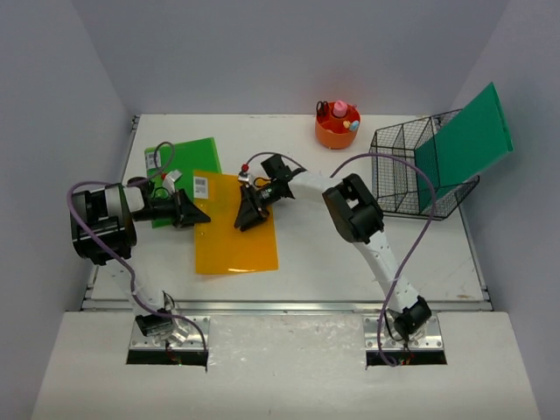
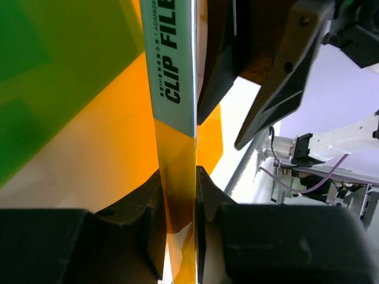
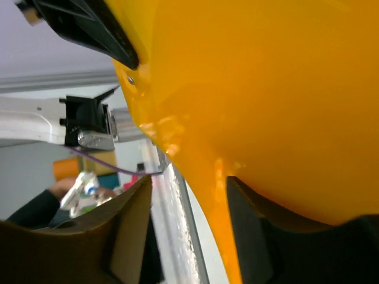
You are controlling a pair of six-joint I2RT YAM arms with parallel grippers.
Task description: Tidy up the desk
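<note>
An orange clip file (image 1: 232, 232) is held up off the white desk (image 1: 350, 254) by its left edge. My left gripper (image 1: 199, 213) is at its left edge; in the left wrist view it (image 2: 177, 186) is shut on the orange file's edge (image 2: 177, 160), below a white "CLIP FILE" label (image 2: 172, 59). My right gripper (image 1: 245, 214) is at the file's right side. In the right wrist view it (image 3: 189, 195) is open, with the file's edge (image 3: 266, 89) lying against one finger (image 3: 254, 236) and a gap to the other.
A green file (image 1: 188, 162) lies under the orange one at the back left. A black wire basket (image 1: 398, 175) at the right holds another green file (image 1: 464, 144) standing up. A red pen cup (image 1: 338, 125) stands at the back.
</note>
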